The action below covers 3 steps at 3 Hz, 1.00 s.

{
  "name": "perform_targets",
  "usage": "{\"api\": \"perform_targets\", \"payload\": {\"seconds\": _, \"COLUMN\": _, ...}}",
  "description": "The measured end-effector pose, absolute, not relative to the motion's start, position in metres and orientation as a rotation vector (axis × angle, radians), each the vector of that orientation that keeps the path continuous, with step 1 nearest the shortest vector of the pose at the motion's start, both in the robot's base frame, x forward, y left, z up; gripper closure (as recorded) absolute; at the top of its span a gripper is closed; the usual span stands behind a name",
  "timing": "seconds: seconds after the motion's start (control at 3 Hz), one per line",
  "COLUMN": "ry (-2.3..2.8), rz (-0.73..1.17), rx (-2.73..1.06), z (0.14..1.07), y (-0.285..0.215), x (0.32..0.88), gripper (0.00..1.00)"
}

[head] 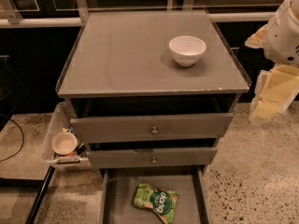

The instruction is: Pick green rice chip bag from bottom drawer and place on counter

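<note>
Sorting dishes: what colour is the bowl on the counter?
White bowl, camera view; gripper right of counter.

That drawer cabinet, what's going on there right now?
Nothing is being handled yet. The robot's gripper hangs off to the right of the cabinet, higher than the counter top and far from the bag. The green rice chip bag lies on the floor of the pulled-out bottom drawer. A white bowl stands on the counter.

The green rice chip bag [156, 202] lies in the bottom drawer [120, 192], the gripper [272, 99] hanging right of the counter [126, 55].
</note>
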State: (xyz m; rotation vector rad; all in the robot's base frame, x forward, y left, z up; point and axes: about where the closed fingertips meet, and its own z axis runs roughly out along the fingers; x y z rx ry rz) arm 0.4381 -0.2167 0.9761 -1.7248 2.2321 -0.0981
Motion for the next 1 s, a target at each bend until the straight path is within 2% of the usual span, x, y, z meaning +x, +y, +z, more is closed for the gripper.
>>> {"api": "perform_targets", "payload": {"seconds": 0.33, "ry": 2.239, "rz": -0.099, "rx": -1.72, "z": 0.967, "y": -0.218, "x": 0.437, "gripper": 0.0}}
{"api": "perform_targets", "payload": {"seconds": 1.0, "ry": 2.2, "rz": 0.021, "rx": -1.807, "z": 0.874, "y": -0.218, "x": 0.419, "gripper": 0.0}}
